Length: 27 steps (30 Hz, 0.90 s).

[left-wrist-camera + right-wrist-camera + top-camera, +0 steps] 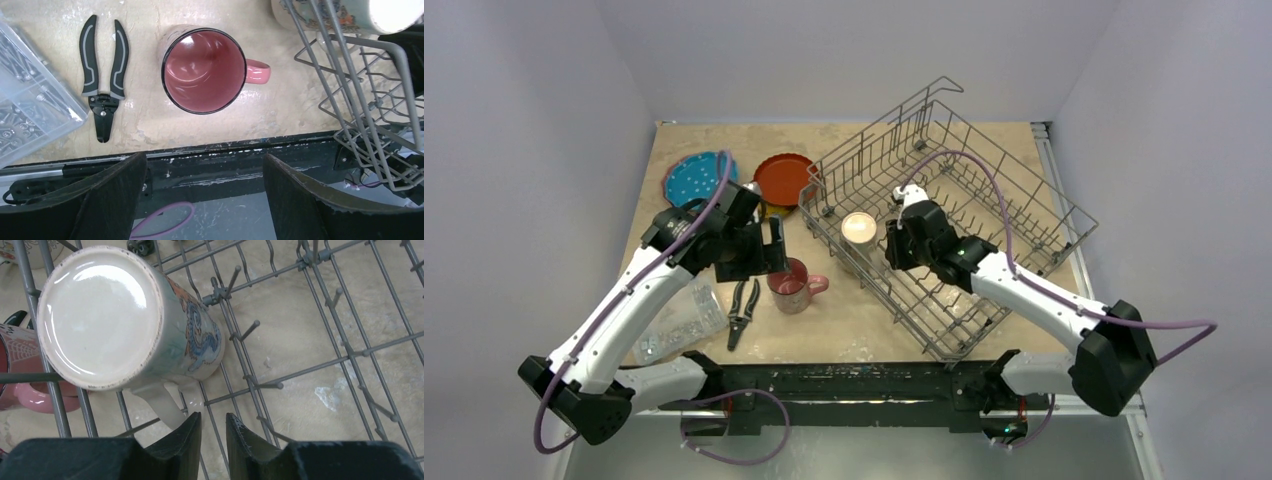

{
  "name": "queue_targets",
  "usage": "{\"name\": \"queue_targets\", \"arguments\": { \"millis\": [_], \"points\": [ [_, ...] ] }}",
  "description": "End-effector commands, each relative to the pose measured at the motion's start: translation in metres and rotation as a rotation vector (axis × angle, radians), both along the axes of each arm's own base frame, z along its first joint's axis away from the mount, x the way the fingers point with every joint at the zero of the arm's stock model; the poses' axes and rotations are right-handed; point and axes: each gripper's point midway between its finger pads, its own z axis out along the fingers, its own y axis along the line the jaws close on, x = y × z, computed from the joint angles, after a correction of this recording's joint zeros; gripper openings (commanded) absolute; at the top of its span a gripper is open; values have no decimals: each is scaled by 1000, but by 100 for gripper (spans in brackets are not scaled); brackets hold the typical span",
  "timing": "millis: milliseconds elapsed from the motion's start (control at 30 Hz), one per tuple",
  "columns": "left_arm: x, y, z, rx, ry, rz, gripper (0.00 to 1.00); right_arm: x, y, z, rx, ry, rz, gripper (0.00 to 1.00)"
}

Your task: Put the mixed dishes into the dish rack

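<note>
The grey wire dish rack (1024,163) stands at the right. A cream mug with a dragon print (861,228) sits bottom-up in its near left corner. My right gripper (892,245) is inside the rack beside it. In the right wrist view the jaws of the right gripper (213,425) stand a narrow gap apart with nothing between them, and the cream mug's (100,315) handle is just left of them. A maroon mug (792,286) stands upright on the table. My left gripper (759,250) hovers near it, wide open and empty (205,185), with the maroon mug (202,70) ahead of the fingers.
Black-handled pliers (742,305) and a clear plastic parts box (674,320) lie left of the maroon mug. A blue dotted plate (694,178) and a red-orange plate (782,178) lie at the back left. The rack's corner (360,100) is close to the mug's right.
</note>
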Motion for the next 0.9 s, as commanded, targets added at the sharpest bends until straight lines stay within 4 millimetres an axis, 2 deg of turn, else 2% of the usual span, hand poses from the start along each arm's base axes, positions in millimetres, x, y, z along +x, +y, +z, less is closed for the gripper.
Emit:
{"name": "queue_targets", "arguments": {
  "millis": [0, 100, 233, 333, 400, 500, 567, 667, 867],
  "points": [
    [6, -2, -12, -2, 10, -25, 83, 21, 17, 14, -4, -64, 60, 22],
    [8, -2, -24, 6, 23, -19, 82, 17, 37, 13, 58, -23, 123, 20],
    [6, -2, -40, 5, 55, -23, 81, 7, 57, 32, 198, -8, 166, 20],
    [6, 0, -52, 16, 68, -28, 71, 2, 63, 40, 280, 5, 152, 20],
    [7, 1, -59, 24, 73, -25, 69, -1, 66, 42, 311, 23, 142, 19],
    [11, 0, -66, 27, 69, -32, 68, 2, 55, 46, 292, 15, 83, 19],
    [14, 1, -71, 47, 76, -36, 68, 5, 40, 48, 240, 9, 18, 21],
    [18, 4, -80, 82, 79, -45, 65, 9, 18, 61, 151, -30, -47, 25],
    [34, 14, -103, 177, 57, -57, 59, -5, -6, 93, 159, -73, -93, 29]
  ]
}}
